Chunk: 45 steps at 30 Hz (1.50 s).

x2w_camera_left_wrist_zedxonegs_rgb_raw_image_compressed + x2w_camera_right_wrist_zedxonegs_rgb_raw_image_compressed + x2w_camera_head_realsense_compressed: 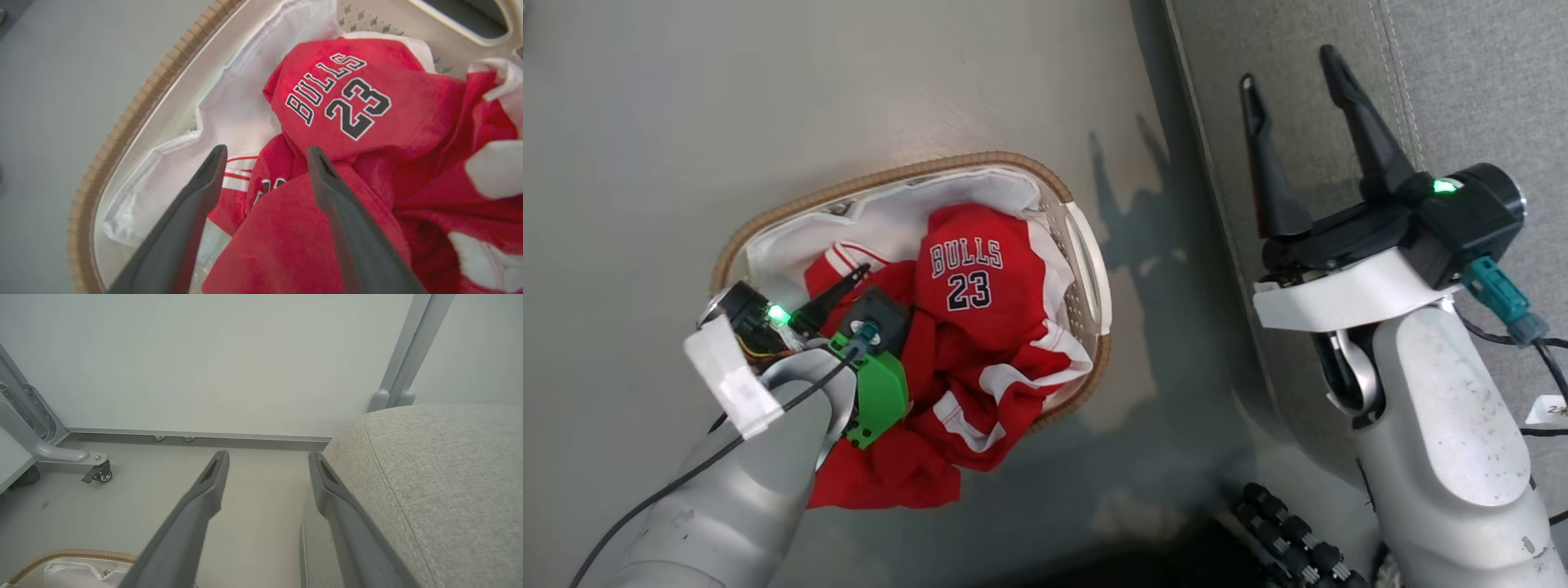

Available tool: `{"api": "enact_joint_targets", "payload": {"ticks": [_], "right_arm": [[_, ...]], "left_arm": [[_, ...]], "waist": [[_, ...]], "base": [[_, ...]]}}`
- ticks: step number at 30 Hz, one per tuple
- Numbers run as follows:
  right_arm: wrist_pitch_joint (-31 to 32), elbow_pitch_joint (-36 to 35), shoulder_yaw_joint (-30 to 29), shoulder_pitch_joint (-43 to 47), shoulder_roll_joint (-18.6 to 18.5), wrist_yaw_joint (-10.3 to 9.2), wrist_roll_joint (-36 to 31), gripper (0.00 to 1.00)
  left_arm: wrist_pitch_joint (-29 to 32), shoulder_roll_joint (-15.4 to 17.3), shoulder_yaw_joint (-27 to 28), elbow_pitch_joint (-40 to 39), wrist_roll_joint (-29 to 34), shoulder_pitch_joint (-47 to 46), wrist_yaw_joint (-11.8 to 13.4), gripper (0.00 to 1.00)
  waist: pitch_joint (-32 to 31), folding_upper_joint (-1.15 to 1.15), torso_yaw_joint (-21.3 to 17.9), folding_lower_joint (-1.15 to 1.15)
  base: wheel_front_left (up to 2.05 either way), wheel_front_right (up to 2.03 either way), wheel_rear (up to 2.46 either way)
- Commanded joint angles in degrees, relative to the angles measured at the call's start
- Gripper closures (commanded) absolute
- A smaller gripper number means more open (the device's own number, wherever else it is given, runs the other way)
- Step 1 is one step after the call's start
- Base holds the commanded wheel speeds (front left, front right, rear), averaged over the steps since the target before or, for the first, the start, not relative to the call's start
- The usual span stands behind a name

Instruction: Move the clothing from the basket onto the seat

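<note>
The clothing (980, 327), red with white trim and "BULLS 23" lettering, lies heaped in the basket (792, 208), and one part spills over its near rim. My left gripper (858, 273) is down inside the basket, open. In the left wrist view its fingers (204, 192) straddle a fold of the clothing (367, 134), beside the white liner (229, 114) and the brown rim of the basket (122, 126). My right gripper (1289, 68) hangs open and empty over the edge of the grey seat (1462, 82). The right wrist view shows that gripper (268, 455) beside the seat (449, 477).
The basket stands on a pale grey floor (686, 98) left of the seat. A wheeled metal frame with a caster (96, 473) stands by the far wall. A black ribbed part (1290, 539) sits low near my base, and cables (1543, 359) hang at the right.
</note>
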Motion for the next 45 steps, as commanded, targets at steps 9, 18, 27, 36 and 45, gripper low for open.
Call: {"api": "enact_joint_targets", "payload": {"ticks": [9, 18, 27, 36, 45], "right_arm": [[-0.1, 0.6, 3.7, -1.2, 0.0, -0.04, 2.5, 0.0], [-0.1, -0.6, 6.1, -2.1, 0.0, -0.04, 4.3, 0.0], [-0.1, -0.3, 5.9, -2.2, 0.0, -0.04, 5.3, 0.0], [-0.1, 2.2, 4.6, -0.1, -0.1, -0.04, 3.5, 0.0], [-0.1, 5.2, 3.5, 3.5, -0.1, -0.04, 1.4, 0.0]], "left_arm": [[8.3, 0.0, -14.4, 8.0, -5.8, -6.1, -0.2, 0.0], [17.6, 2.5, -26.7, 8.5, -10.6, -8.9, -0.2, 0.0], [20.6, 5.0, -30.8, 5.0, -17.5, -9.7, -0.2, 1.0], [12.9, 2.2, -31.0, 4.9, -22.6, -7.0, -0.2, 1.0], [4.2, -2.1, -28.7, 8.4, -27.5, -2.9, -0.2, 1.0]], "waist": [[4.3, 0.0, -3.3, -0.01], [6.3, 0.0, -5.5, -0.01], [4.7, 0.0, -5.8, -0.01], [-3.8, 0.0, -3.1, -0.01], [-14.2, 0.0, 0.7, -0.01]], "base": [[0.0, 0.0, 0.0], [0.0, 0.0, 0.0], [0.0, 0.0, 0.0], [0.0, 0.0, 0.0], [0.0, 0.0, 0.0]]}}
